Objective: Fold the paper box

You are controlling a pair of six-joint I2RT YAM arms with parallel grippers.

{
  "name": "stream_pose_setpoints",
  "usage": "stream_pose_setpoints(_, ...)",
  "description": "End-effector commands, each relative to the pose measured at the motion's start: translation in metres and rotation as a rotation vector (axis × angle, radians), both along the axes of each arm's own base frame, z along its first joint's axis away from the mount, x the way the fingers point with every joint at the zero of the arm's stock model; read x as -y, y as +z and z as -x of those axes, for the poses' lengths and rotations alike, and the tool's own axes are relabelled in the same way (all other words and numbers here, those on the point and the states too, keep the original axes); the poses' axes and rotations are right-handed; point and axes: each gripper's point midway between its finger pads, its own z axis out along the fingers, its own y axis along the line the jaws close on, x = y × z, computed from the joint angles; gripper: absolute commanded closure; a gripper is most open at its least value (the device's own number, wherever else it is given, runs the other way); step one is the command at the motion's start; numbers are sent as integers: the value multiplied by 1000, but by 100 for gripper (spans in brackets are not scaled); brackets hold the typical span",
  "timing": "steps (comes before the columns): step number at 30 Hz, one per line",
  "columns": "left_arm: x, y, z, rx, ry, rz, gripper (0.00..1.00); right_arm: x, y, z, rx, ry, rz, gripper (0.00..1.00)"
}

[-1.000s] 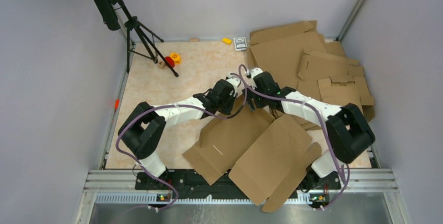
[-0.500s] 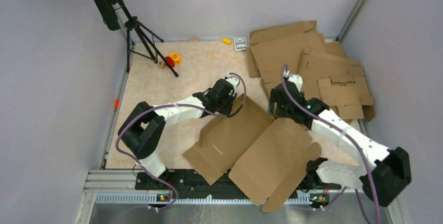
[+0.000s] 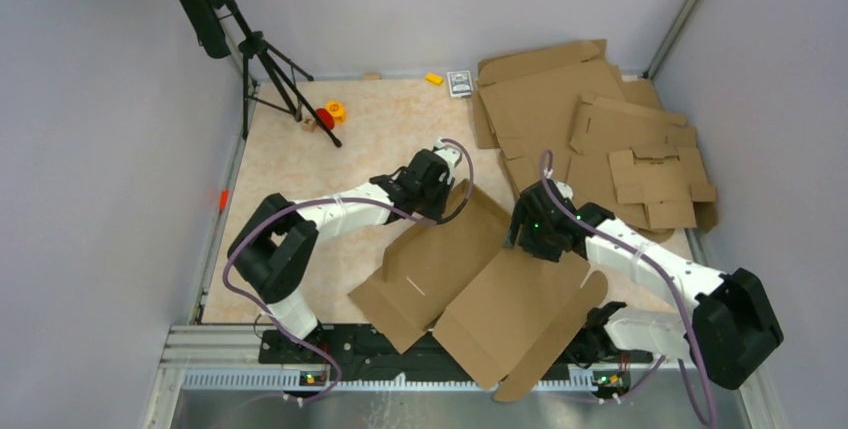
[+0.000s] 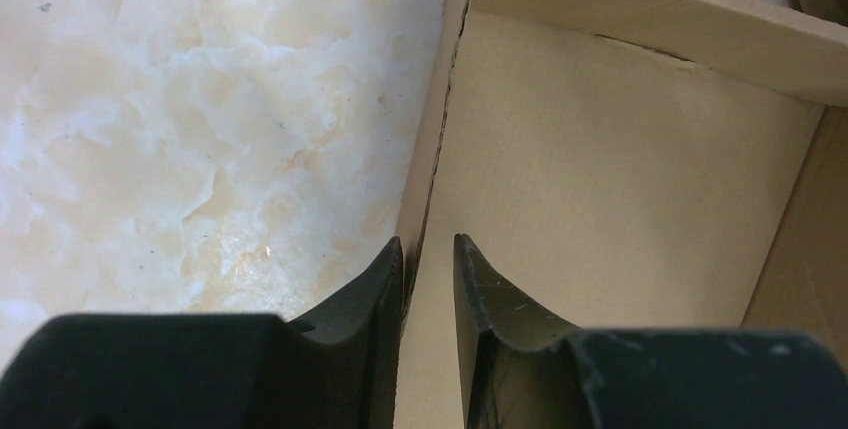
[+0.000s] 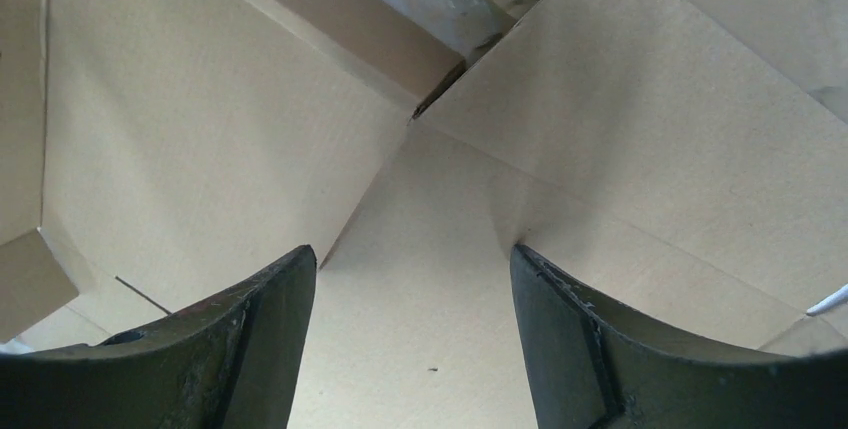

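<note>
The paper box [image 3: 440, 264] is a big brown cardboard piece lying open at the table's near middle, its near edge hanging over the arms' bases. Its far-left side flap [image 4: 425, 169] stands upright. My left gripper [image 3: 438, 197] [image 4: 428, 241] straddles that flap's edge, jaws nearly together, closing on it. The box's inner panel [image 4: 600, 179] lies to the right of the fingers. My right gripper [image 3: 530, 232] [image 5: 412, 249] hovers open over the box's middle crease [image 5: 370, 199], nothing between its fingers; a raised panel [image 5: 650, 129] rises to its right.
A heap of other cardboard blanks [image 3: 590, 129] fills the back right. A black tripod [image 3: 265, 64] stands at the back left, with small red and yellow toys [image 3: 330, 112] by its feet. A yellow block [image 3: 433, 78] and a small card box [image 3: 459, 82] lie at the far edge.
The right arm swung away from beside the left gripper, out to the right, then came back down over the box's right half. The left gripper stayed on the flap.
</note>
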Motion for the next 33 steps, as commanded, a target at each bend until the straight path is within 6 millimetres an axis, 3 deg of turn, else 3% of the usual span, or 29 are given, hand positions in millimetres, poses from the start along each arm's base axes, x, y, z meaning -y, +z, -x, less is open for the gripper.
stream_pose_setpoints(1,15,10,-7,16,-37,45,75,-39,17,-22,50,17,-140,30)
stream_pose_setpoints(5,23,8,-1,-10,-81,70,77,-52,17,-30,44,38,-140,31)
stream_pose_setpoints(10,20,7,-3,-6,-64,56,78,-54,23,-41,83,44,-117,32)
stream_pose_setpoints(17,-19,6,-23,20,131,-28,81,-60,45,-57,142,95,-84,28)
stream_pose_setpoints(21,-33,8,-28,21,169,-24,84,-51,65,-60,198,78,-59,16)
stream_pose_setpoints(25,-41,10,-30,26,203,-33,85,-34,78,-57,269,46,-48,14)
stream_pose_setpoints(33,-67,9,-37,12,316,-39,85,14,71,-33,225,-60,72,15)
